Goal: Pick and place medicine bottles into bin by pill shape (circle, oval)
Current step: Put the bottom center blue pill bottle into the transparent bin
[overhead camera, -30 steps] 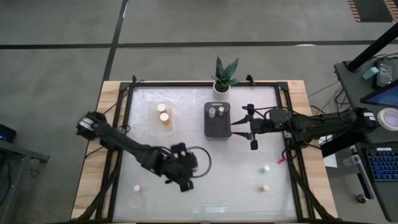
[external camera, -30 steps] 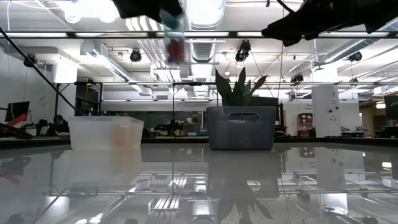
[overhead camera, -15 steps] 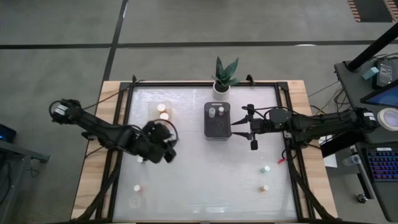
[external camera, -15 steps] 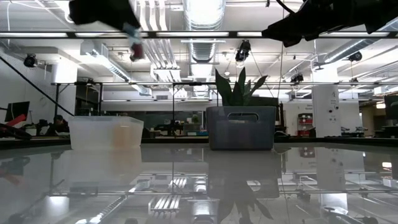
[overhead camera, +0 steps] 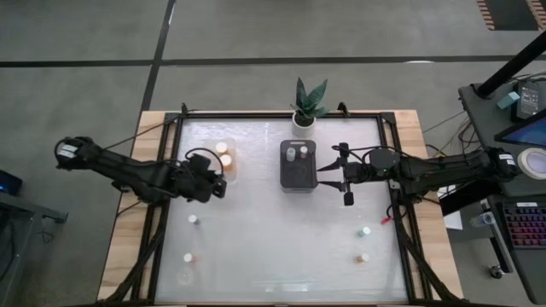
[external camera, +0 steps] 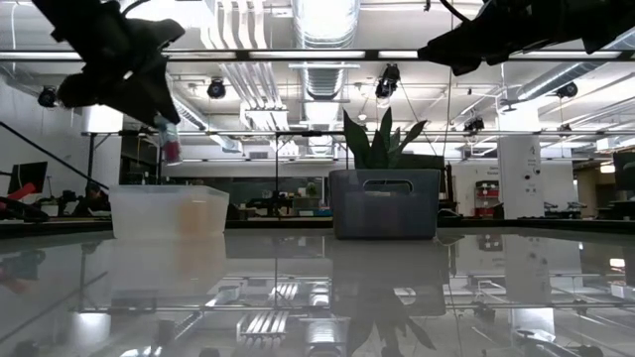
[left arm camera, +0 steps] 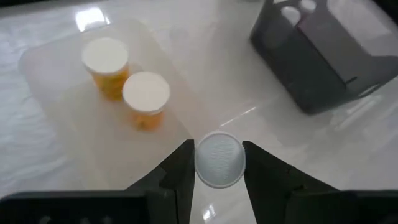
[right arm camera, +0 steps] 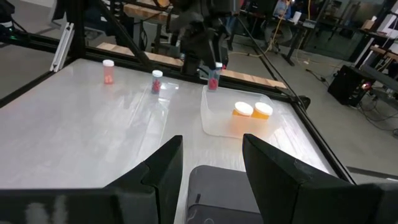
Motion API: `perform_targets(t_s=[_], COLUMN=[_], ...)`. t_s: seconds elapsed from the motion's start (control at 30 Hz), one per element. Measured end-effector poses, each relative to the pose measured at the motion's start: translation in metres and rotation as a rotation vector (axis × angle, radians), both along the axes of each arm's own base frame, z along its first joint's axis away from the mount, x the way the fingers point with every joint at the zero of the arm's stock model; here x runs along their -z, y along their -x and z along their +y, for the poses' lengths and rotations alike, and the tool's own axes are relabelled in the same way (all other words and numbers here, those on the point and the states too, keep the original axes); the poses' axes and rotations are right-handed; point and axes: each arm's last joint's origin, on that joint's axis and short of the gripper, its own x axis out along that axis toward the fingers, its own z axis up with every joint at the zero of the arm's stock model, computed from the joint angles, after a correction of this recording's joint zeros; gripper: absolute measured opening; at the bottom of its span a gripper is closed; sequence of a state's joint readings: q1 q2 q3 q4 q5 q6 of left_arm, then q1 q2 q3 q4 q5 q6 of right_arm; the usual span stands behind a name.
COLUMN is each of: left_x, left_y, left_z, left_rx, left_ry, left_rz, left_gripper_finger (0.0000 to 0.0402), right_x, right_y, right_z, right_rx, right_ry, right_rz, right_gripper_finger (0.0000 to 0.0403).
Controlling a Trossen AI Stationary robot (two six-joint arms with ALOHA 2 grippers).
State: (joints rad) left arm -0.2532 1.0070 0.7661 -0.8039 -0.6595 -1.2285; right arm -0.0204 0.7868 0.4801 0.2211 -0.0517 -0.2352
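We hold a thin medicine bottle [left arm camera: 218, 158] clamped in our left gripper [left arm camera: 217, 163], just short of the clear bin [left arm camera: 50, 59] ahead. Next we likely carry it over the rim and release. Our right gripper [right arm camera: 211, 155] waits, fingers apart, above the dark bin [overhead camera: 299, 166].

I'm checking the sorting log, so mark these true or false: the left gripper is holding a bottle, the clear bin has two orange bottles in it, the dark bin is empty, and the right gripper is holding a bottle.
1. The left gripper holds a white-capped bottle. True.
2. The clear bin holds two orange bottles. True.
3. The dark bin is empty. False: the high view shows two white-capped bottles at its far end.
4. The right gripper holds a bottle. False: its fingers are open and empty, beside the dark bin.
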Motion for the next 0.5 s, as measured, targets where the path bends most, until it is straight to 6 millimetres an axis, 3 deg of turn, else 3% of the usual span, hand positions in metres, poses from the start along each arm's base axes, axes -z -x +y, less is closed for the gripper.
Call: perform_targets(t_s=[0.5], left_x=[0.011], left_y=[0.006], left_z=[0.004], left_rx=[-0.040], left_ry=[0.041], left_rz=[0.007], left_gripper_finger=[0.0102], right_x=[0.000], right_y=[0.000], right_z=[0.000], right_rx=[0.000], right_ry=[0.000], right_rz=[0.003], right_gripper_finger=[0.0160])
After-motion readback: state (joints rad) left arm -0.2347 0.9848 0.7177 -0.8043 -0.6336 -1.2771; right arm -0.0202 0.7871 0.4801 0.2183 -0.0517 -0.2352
